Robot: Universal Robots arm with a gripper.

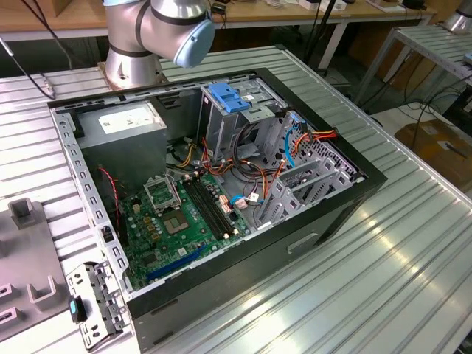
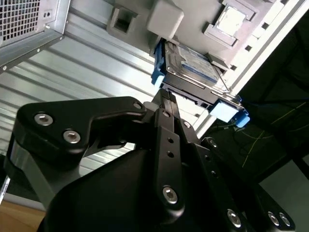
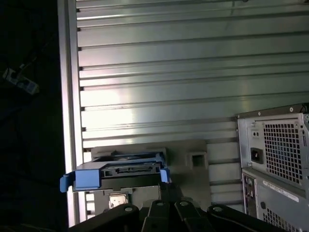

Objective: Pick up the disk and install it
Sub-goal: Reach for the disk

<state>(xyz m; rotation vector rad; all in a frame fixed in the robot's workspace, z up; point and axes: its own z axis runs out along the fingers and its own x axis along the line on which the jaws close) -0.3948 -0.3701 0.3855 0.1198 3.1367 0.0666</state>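
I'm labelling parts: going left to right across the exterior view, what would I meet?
Grey fixture tray, metal bracket with blue tab, processor socket, blue-handled cage, orange cables.

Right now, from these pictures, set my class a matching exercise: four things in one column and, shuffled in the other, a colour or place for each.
1. disk
2. motherboard
3. cage handle
4. box with white sticker

A. green, lying in the open case
B. blue plastic, atop a cage
C. grey, in the corner by the arm's base
D. silver, blue side rails, on a grey fixture

Pairs: 1-D, 2-A, 3-B, 4-C
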